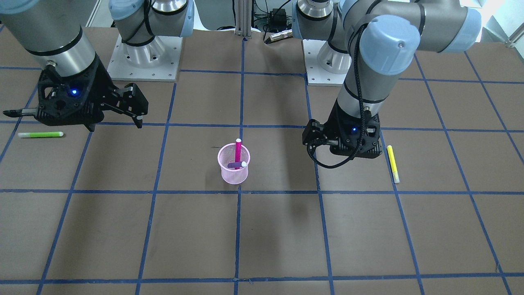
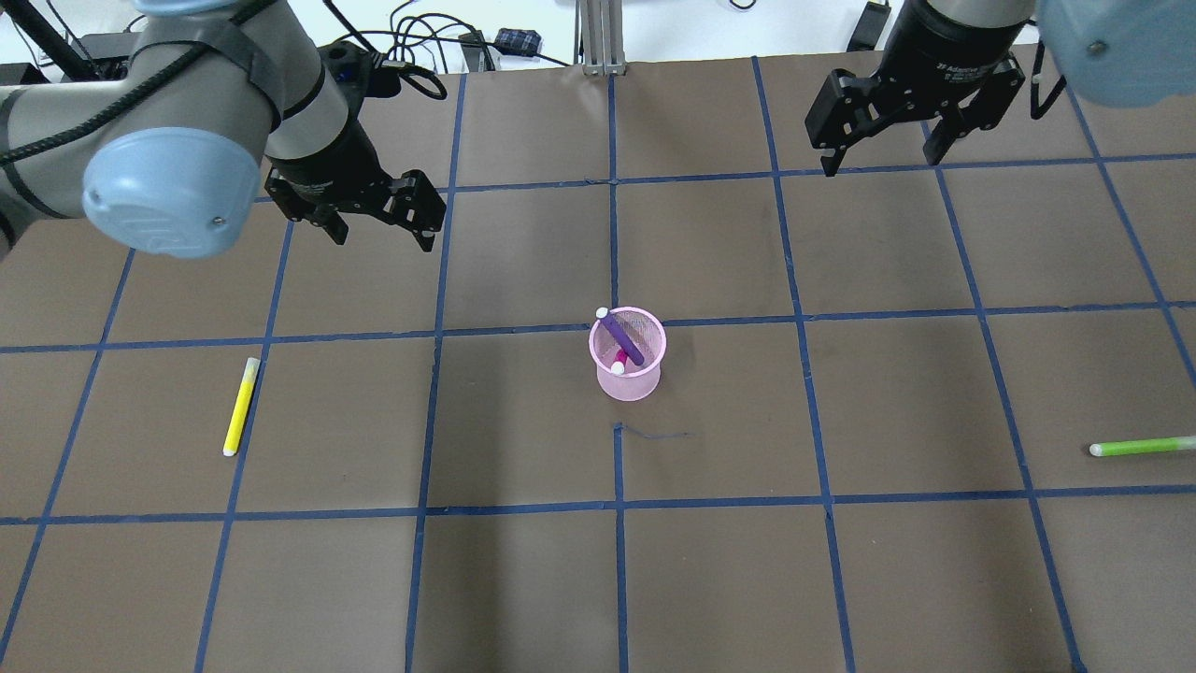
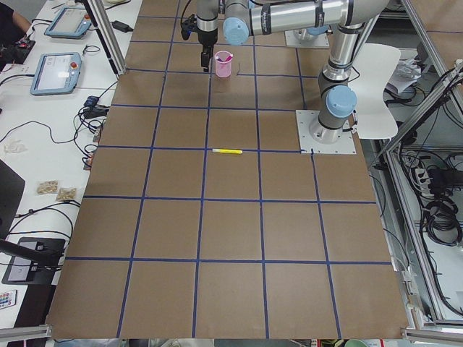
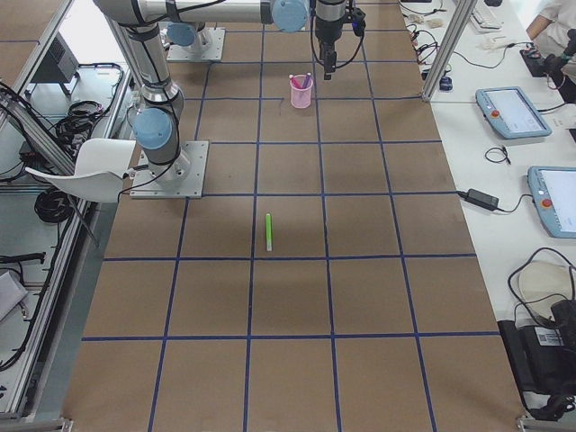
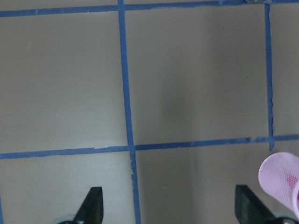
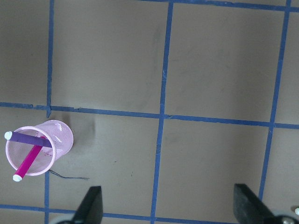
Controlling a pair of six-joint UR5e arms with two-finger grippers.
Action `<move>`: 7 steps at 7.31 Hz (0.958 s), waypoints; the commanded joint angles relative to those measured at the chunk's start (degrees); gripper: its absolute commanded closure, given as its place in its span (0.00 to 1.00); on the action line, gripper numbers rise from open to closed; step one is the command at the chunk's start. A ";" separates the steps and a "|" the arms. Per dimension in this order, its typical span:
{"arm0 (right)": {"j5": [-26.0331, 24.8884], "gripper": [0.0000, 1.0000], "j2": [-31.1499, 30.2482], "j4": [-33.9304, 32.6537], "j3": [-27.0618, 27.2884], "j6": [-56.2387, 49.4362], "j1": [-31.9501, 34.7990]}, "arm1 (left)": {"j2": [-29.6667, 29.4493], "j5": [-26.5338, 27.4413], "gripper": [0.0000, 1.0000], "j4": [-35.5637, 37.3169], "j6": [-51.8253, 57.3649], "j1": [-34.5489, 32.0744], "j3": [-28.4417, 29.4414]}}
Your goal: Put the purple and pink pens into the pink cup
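R fingers spread; pink cup well clear.

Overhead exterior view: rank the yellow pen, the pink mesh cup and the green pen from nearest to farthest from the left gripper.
1. The yellow pen, lying flat on the table on the left gripper's own side.
2. The pink mesh cup, standing mid-table between the two arms.
3. The green pen, lying at the view's far right edge.
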 commanded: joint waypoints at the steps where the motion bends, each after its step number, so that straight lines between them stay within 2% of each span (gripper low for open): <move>1: -0.86 0.00 -1.66 2.09 -1.87 4.50 0.12 | 4.54 0.56 0.00 -6.16 4.68 1.75 0.42; 2: -0.78 0.00 -3.59 2.27 -0.65 4.52 0.12 | 6.30 0.47 0.00 -11.32 5.81 4.63 0.77; 3: 0.18 0.00 -3.79 1.40 0.75 4.87 0.20 | 7.36 0.39 0.00 -13.37 7.30 6.75 0.43; 4: -0.42 0.00 -3.87 1.92 2.25 5.05 0.03 | 7.89 0.47 0.00 -13.83 6.88 6.77 -0.01; 7: 0.02 0.00 -3.09 1.39 1.82 4.87 -0.15 | 8.16 0.56 0.00 -14.27 6.53 6.77 -0.01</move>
